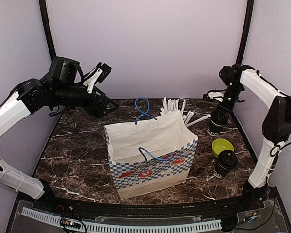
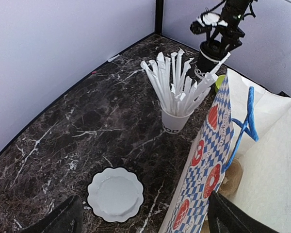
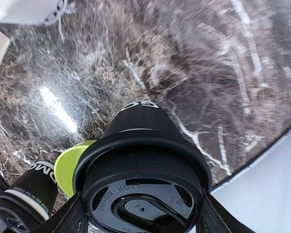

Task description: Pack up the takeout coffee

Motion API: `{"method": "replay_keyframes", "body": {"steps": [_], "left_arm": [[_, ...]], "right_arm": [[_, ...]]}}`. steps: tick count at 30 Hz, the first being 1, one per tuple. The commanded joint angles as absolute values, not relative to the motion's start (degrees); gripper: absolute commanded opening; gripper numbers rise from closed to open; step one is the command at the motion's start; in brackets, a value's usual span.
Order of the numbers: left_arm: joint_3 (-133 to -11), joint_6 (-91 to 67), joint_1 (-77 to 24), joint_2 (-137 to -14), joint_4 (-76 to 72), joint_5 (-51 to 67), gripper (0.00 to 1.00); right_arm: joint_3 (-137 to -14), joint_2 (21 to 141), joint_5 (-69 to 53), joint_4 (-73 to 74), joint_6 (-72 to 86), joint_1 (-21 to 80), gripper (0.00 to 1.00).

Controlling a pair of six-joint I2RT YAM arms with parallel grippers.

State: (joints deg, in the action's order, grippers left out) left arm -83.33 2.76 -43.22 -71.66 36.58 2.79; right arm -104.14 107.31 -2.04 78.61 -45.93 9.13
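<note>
Both arms raised, one at each side of the frame.
Left arm (image 1: 9,114) folds at upper left; left end effector (image 1: 104,90) held level, fingers (image 2: 58,218) spread wide. Right arm (image 1: 262,87) arches at upper right; right end effector (image 1: 217,124) points down, fingers (image 3: 63,221) apart, grip unclear.

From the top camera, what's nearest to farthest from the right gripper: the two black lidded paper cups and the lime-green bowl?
1. Black lidded paper cup, between the fingers of the right gripper, back right.
2. Lime-green bowl, just in front of that cup.
3. Second black lidded paper cup, in front of the bowl.
</note>
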Motion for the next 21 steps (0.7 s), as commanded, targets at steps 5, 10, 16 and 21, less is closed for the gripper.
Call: {"method": "replay_keyframes", "body": {"steps": [5,10,16,21], "left_arm": [[-86.6,5.2,-42.9,-76.3,40.7,21.5,0.88],[-89.4,5.6,-43.0,-79.4,44.2,23.9,0.85],[-91.9,6.1,-42.9,-82.5,47.0,25.9,0.81],[-94.1,5.6,-43.0,-85.0,49.4,25.3,0.79]], "right_arm": [[-118.4,94.3,-2.5,77.7,-39.2,9.6,0.52],[-123.9,88.4,-9.5,74.9,-39.9,9.8,0.51],[-128.4,82.6,-25.0,75.1,-43.7,18.8,0.54],[-128.9,83.5,-25.7,79.8,-46.9,31.3,0.54]]}}
